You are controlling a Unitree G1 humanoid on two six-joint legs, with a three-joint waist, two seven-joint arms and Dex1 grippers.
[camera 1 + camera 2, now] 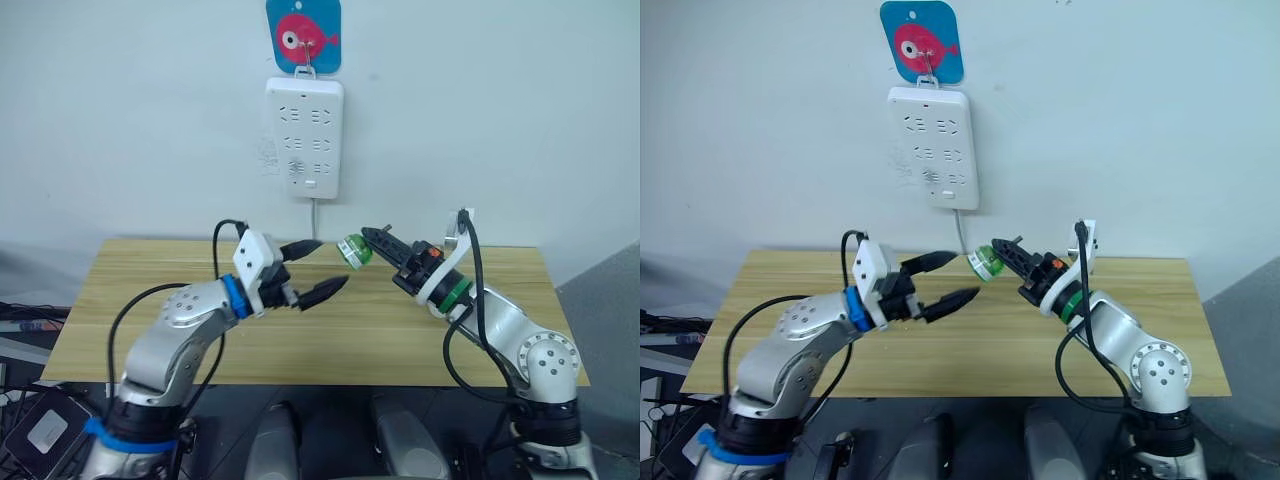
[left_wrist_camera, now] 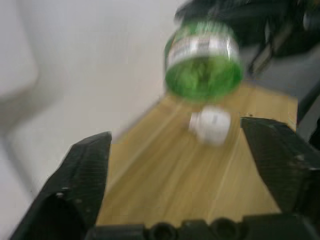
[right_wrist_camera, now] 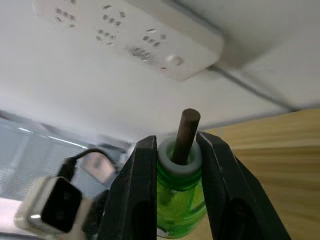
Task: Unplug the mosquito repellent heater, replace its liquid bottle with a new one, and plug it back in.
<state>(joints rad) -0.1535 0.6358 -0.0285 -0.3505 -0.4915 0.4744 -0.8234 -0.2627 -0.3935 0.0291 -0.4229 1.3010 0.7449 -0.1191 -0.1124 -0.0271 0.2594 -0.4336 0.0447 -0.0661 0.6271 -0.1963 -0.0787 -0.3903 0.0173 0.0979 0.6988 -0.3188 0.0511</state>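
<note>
One wooden table (image 1: 300, 350), pale plank grain. One white power strip (image 1: 305, 137) on the wall, flat and rectangular. Two grippers. Left gripper (image 1: 315, 270): black fingers spread apart, holding nothing, near the bottle. Right gripper (image 1: 366, 243): clamped on one translucent green bottle (image 1: 353, 250), dark wick exposed, held above the table. One small white mosquito repellent heater lies on the table.

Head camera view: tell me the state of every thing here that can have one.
Green bottle: uncapped, wick exposed, held sideways above the table.
Right gripper: shut on the green bottle's neck.
Left gripper: open, empty, close to the bottle.
Power strip: hanging on the wall, nothing plugged in.
</note>
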